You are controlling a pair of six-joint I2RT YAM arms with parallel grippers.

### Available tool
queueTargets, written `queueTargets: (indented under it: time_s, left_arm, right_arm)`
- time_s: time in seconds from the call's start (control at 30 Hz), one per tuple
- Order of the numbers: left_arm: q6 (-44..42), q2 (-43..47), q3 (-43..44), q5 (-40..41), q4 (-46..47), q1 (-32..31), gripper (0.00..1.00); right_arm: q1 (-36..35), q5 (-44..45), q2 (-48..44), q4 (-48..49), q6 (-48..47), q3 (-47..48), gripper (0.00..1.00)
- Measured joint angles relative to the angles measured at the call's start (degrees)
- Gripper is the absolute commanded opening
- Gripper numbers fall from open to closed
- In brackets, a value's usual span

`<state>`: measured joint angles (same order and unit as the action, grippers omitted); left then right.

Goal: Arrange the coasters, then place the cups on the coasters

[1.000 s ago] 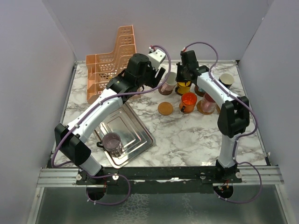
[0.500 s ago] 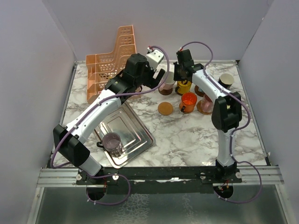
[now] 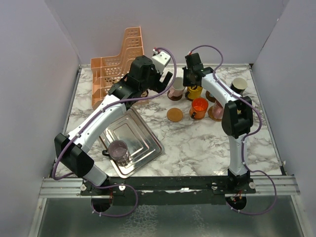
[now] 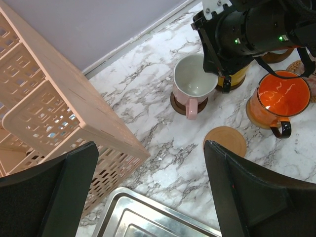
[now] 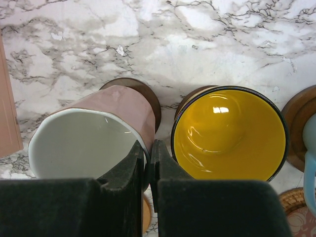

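Observation:
A pink cup (image 4: 195, 79) with a white inside stands on a dark coaster (image 5: 143, 91) at the back of the table. My left gripper (image 4: 150, 146) hangs open and empty above the marble, back to the left of that cup (image 3: 176, 88). A yellow cup (image 5: 227, 133) stands just right of it on its own coaster. My right gripper (image 5: 149, 145) is shut, its fingers pinching the rim of the pink cup (image 5: 128, 108), beside the yellow one. An orange cup (image 4: 281, 96) sits nearer, beside a bare tan coaster (image 4: 225, 140). A grey-purple cup (image 3: 119, 150) stands on the tray.
A silver tray (image 3: 145, 143) lies at the near left. A peach slotted basket (image 4: 64, 108) stands at the back left, close to my left arm. A cream cup (image 3: 239, 85) sits at the far right, and a light blue cup (image 5: 311, 158) is just right of the yellow cup.
My left gripper has opened wider and drawn back to the left, away from the pink cup. My right gripper has shifted left, still shut on the rim of the pink cup.

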<state>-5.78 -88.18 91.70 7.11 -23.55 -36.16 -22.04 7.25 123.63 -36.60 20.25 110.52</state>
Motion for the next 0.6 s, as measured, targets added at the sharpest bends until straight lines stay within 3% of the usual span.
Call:
queueTargets:
  time_s: [0.6]
  left_arm:
    - [0.00, 0.02, -0.61, 0.00, 0.00, 0.22, 0.92]
  right_arm:
    - [-0.02, -1.29, 0.13, -0.02, -0.61, 0.00, 0.02]
